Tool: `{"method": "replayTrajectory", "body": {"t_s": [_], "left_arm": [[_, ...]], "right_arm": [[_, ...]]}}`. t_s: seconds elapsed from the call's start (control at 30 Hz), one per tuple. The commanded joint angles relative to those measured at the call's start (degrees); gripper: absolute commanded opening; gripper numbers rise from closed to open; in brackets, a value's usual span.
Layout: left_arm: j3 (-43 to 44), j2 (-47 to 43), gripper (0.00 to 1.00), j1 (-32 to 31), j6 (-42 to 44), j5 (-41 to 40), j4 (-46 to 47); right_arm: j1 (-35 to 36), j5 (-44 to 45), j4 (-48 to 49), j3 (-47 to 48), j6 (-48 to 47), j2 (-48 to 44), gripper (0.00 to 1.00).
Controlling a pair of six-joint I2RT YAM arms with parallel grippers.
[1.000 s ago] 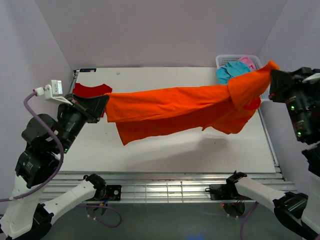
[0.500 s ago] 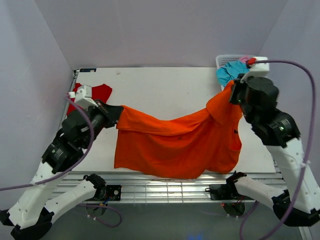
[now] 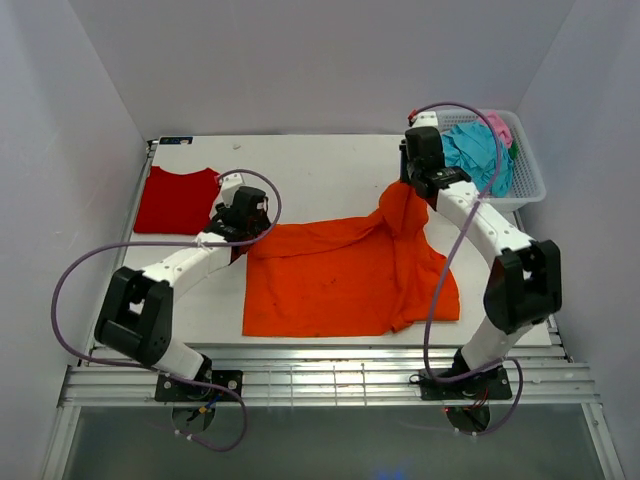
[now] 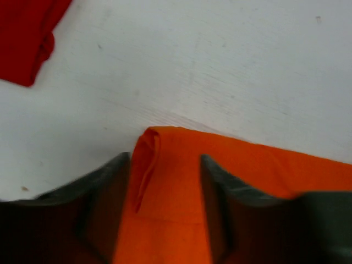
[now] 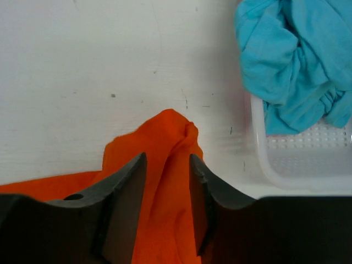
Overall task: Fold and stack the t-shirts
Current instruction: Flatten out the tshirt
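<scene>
On the table [image 3: 320, 160] the orange t-shirt [image 3: 330, 285] now lies instead of hanging, left claw [image 4: 165, 165] and right claw [image 5: 166, 162] parted

1. I see a white table [image 3: 330, 165] filling the middle of the top view. Up close in the wrist views, its surface is faintly scuffed and speckled.
2. An orange t-shirt [image 3: 340, 285] lies spread over the centre and lower centre of the frame. It is mostly flat, and its bottom hem is close to the table's lower edge. Its upper right part is bunched into a raised peak.
3. A red t-shirt [image 3: 178, 200] lies flat at the upper left, with bare table between it and the orange one.
4. A white lattice basket [image 3: 528, 180] sits at the upper right corner, near the orange peak but not touching it.
</scene>
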Motion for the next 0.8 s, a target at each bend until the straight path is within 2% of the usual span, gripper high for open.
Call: {"method": "replayTrajectory", "body": {"t_s": [0.0, 0.03, 0.1, 0.17, 0.3, 0.4, 0.43, 0.57, 0.63, 0.77], "left_arm": [[1.0, 2.4, 0.79, 1.7, 3.2, -5.5, 11.0], [2.1, 3.2, 0.89, 1.8, 3.9, -6.2, 11.0], [6.4, 5.3, 0.98, 1.8, 4.4, -7.6, 10.5], [8.4, 5.3, 0.98, 1.8, 5.1, -7.3, 10.1], [7.6, 1.2, 0.97, 1.8, 5.3, 1.7, 9.7], [6.2, 0.3, 0.78, 1.7, 3.8, 5.4, 6.4], [4.7, 0.5, 0.62, 1.6, 3.5, 6.2, 5.8], [0.3, 2.4, 0.38, 1.2, 2.4, 6.2, 4.4], [-0.5, 3.5, 0.36, 1.1, 1.6, 6.3, 2.6], [-1.0, 6.8, 0.42, 0.4, 0.4, 6.9, -1.9]], "right_arm": [[-1.0, -1.8, 6.8, 5.4, -1.8, 6.3, 0.46], [-1.1, -1.4, 6.8, 7.2, -1.9, 7.6, 0.48], [-1.5, -1.4, 7.0, 8.0, -2.5, 9.4, 0.53], [-1.5, -1.1, 7.1, 8.5, -3.7, 8.5, 0.54], [-1.5, -4.6, 8.3, 2.8, -4.5, 1.6, 0.55], [-1.5, -7.1, 9.5, -3.0, -3.7, -2.6, 0.54], [-1.5, -8.5, 9.1, -3.6, -3.4, -2.8, 0.54], [-1.5, -11.7, 6.2, -3.0, -2.2, 1.4, 0.52], [-1.4, -13.2, 4.6, -1.7, -1.7, 3.4, 0.51], [-1.1, -14.4, 4.7, -2.2, -1.0, 6.0, 0.50]]}}
